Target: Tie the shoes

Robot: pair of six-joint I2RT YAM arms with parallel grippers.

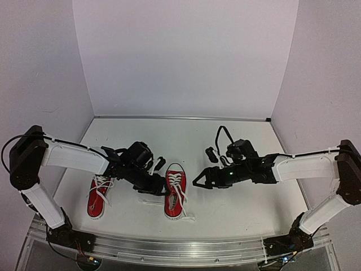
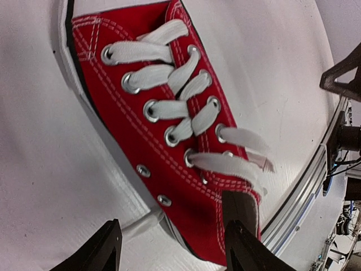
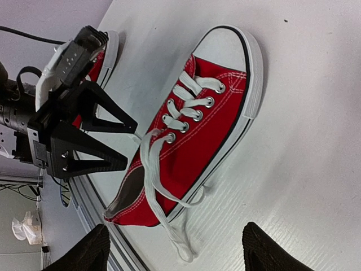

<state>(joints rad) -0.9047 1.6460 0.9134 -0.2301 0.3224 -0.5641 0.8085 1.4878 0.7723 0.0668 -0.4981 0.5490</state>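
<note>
A red sneaker (image 1: 175,195) lies on the white table (image 1: 237,141) at lower centre of the overhead frame. Its long axis runs nearly top to bottom, with the white toe cap toward the top and the heel toward the aluminium rail (image 1: 180,245) along the bottom. Its laces (image 3: 151,169) are untied, and the loose ends trail out to either side. A second sneaker (image 1: 99,199) lies at lower left, roughly parallel to the first. The left gripper (image 3: 131,143) hovers between the two, just left of the centre sneaker, jaws spread and gripping nothing. The right gripper (image 1: 198,179) hangs just right of that sneaker, its fingers (image 3: 90,251) wide apart and empty.
</note>
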